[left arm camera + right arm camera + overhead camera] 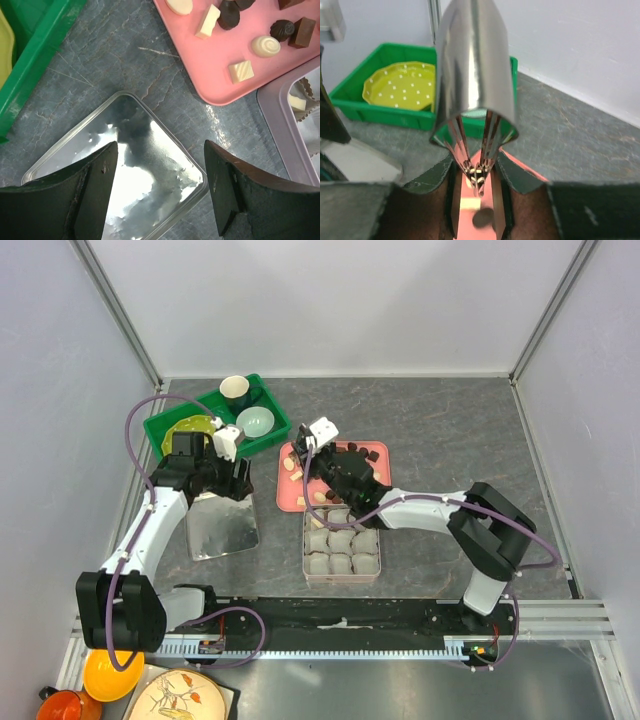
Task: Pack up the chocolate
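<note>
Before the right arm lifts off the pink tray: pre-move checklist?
1. Grip: right gripper jaws shut on tongs: ok.
2. Pick: tong tips pinch a striped chocolate: ok.
3. Target: tin open, lid lying beside it: ok.
4. Clearance: left gripper jaws open, empty, above lid, off the pink tray: ok.
5. Free paper cup in tin: ok.

I log: pink tray [215, 80]; chocolates [242, 71] dark brown and cream-white. Green bin [375, 116] at its ten o'clock; yellow plate [402, 89], white dots. Silver tongs [472, 65]; their piece [478, 176] brown-and-cream striped. Table [110, 60] grey, veined.
</note>
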{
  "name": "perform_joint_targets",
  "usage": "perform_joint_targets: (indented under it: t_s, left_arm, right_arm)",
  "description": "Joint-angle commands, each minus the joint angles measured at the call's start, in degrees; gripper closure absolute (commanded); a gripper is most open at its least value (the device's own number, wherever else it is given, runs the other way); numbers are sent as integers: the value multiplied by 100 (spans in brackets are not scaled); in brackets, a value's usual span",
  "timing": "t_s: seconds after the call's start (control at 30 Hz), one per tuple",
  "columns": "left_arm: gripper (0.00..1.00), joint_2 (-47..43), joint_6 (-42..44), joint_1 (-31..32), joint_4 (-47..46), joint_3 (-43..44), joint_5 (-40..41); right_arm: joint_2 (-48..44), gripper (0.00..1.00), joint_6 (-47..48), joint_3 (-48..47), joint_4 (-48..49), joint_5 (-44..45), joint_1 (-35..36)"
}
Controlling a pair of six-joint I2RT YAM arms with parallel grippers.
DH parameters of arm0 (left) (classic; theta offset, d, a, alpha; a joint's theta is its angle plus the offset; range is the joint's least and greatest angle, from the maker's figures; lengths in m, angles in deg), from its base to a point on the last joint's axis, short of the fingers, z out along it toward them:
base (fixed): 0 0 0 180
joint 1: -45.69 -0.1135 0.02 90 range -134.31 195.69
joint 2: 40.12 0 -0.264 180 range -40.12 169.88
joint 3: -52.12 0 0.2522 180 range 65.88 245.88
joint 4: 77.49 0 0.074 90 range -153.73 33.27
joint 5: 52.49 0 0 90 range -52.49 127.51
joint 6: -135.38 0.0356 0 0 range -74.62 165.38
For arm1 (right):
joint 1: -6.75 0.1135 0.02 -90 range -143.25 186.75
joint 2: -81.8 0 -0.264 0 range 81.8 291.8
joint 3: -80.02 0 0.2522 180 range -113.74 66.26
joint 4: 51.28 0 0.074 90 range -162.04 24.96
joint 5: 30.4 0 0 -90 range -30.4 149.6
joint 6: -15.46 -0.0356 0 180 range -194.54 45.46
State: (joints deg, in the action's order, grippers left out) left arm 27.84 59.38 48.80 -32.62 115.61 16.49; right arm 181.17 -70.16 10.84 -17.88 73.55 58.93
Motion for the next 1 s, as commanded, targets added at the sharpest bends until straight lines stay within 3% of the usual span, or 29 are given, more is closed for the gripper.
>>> perform_joint_targets:
  t_s: [0.0, 0.23, 0.27, 0.33, 0.97]
  left_arm:
    - [23, 85, -38, -39, -97, 221, 106]
    - [23, 94, -29, -39, -132, 177, 168]
    - [23, 68, -20, -39, -123, 168, 159]
    - [23, 50, -2, -39, -123, 168, 168]
    - [24, -11, 77, -39, -132, 80, 194]
  right_arm:
    - [328, 65, -376, -584, 541, -393, -120]
    - [785, 58, -693, -944, 532, -622, -296]
    - [855, 51, -693, -971, 505, -631, -296]
    - [908, 47, -702, -1032, 400, -640, -305]
    - [1207, 51, -632, -1111, 733, -640, -490]
